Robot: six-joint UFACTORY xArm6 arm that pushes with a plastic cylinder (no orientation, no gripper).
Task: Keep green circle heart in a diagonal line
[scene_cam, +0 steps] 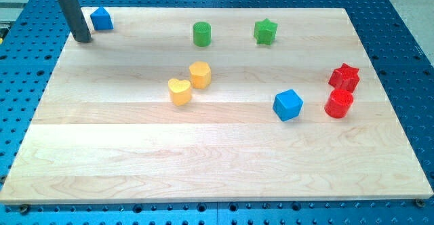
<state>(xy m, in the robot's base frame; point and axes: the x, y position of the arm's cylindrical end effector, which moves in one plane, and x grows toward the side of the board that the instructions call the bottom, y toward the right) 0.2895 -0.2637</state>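
Observation:
The green circle block (202,34) stands near the view's top, centre. The yellow heart block (180,91) lies lower and slightly left of it, mid-board. A yellow hexagon block (200,74) sits between them, touching or nearly touching the heart's upper right. My tip (83,38) is at the board's top left corner, far left of the green circle and just left of a blue block (102,19).
A green star block (266,32) is right of the green circle. A blue cube (288,105) sits right of centre. A red star block (344,77) and a red cylinder (339,104) stand close together at the view's right. The wooden board (203,171) lies on a blue perforated table.

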